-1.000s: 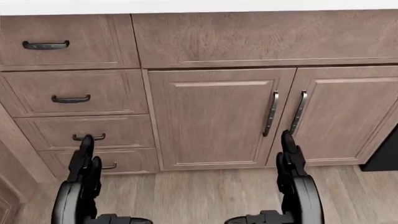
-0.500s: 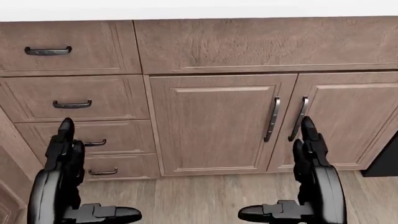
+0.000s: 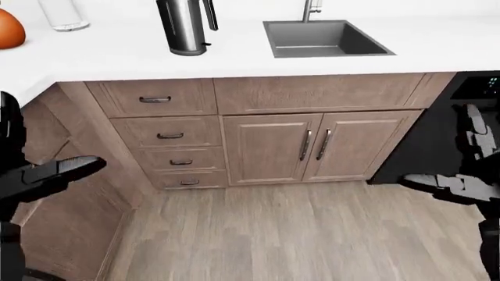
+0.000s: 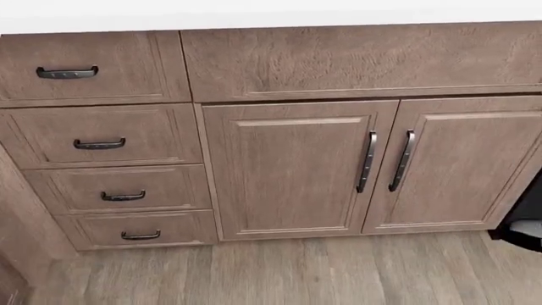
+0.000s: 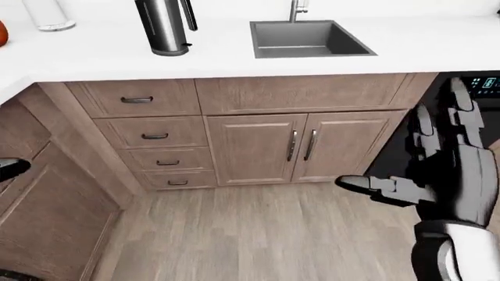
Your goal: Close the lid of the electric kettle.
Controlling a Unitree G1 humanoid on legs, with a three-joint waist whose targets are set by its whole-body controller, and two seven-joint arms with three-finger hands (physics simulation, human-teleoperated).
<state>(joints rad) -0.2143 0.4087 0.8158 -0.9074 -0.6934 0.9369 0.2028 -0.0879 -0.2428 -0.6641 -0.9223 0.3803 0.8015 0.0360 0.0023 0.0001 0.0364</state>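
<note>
Nearest to us, at the right of the right-eye view, our right hand (image 5: 438, 170) is raised with its fingers (image 5: 461, 111) spread wide and the thumb pointing toward the view's left; it holds nothing. Our left hand (image 3: 47, 175) shows at the left edge of the left-eye view as a dark shape with one finger stretched toward the view's right; it grips nothing that we can see, but how far it is spread we cannot tell, since most of it is cut off. Below both hands lies the wood-plank floor (image 3: 297, 234). Past the floor stands the wood cabinet run: a stack of four drawers (image 4: 101, 140) with dark handles at the left, and a pair of cabinet doors (image 4: 373, 165) with upright handles meeting at their inner edges. A black appliance (image 5: 469, 88) sits at the right end of the run. The white table (image 3: 117, 58) tops the cabinets and turns a corner at the left. A grey sink (image 3: 324, 38) is let into it above the doors, with a tap (image 3: 311, 8) at its far rim. The electric kettle (image 3: 183, 26) stands upright on the table above the drawers, to the left of the sink and apart from it; its top is cropped, so we cannot see the lid. Farther left are a clear container (image 3: 63, 14) and an orange round thing (image 3: 9, 29) by the left edge.
</note>
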